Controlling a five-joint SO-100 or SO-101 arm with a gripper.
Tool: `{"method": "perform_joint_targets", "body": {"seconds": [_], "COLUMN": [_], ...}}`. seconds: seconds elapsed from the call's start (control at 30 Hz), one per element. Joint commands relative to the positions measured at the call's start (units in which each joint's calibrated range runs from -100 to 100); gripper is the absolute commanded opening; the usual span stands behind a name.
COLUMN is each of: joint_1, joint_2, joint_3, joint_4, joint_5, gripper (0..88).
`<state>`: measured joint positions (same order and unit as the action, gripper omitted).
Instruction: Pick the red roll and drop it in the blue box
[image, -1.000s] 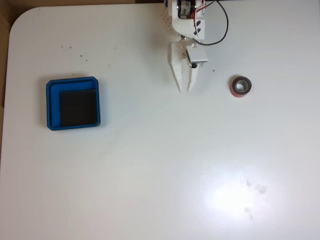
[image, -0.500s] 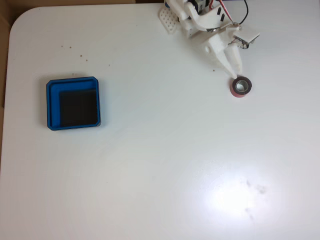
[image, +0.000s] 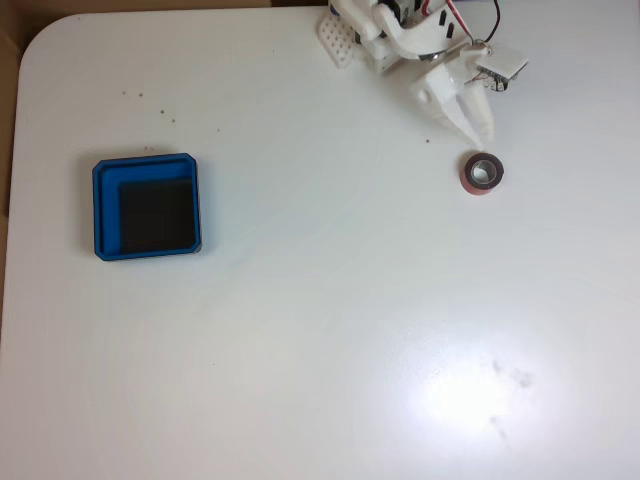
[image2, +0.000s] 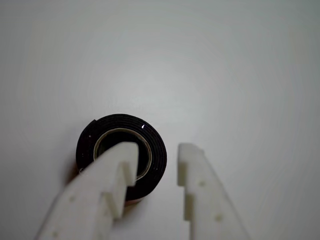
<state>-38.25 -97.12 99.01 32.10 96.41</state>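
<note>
Red roll (image2: 121, 157) lies flat on the white counter (image: 320, 330), hole up, right beneath the hand (image2: 157, 152) in the wrist view. One white finger (image2: 117, 165) sits over the roll's core and the other finger (image2: 192, 175) stands outside the ring, so the near wall of the roll lies in the gap between them. The hand is a little open and has hold of nothing; the fingers are well above the roll, not down at counter level.

My worry is the alignment. If the inner finger lands on the rim rather than going into the hole, I'd expect the roll to skid across the smooth counter or tip when the fingers close. A pinch on only one wall could also let it swing and drop on the way over.

From the fixed view, the arm reaches out from the top edge and slants down to the right, its hand (image: 482, 137) ending just short of the roll (image: 482, 172). Far off, on the left side of that view, the blue box (image: 146, 164) waits, well apart from everything.
</note>
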Motion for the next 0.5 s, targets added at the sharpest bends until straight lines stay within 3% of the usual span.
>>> {"method": "perform_joint_targets", "body": {"seconds": [0.0, 0.47], "joint_1": [-0.6, -0.1], "joint_2": [3.2, 40.2], "joint_3": [-3.6, -34.0], "joint_4": [0.0, 0.1], "joint_5": [-0.2, -0.2], "gripper": [1.5, 1.5]}}
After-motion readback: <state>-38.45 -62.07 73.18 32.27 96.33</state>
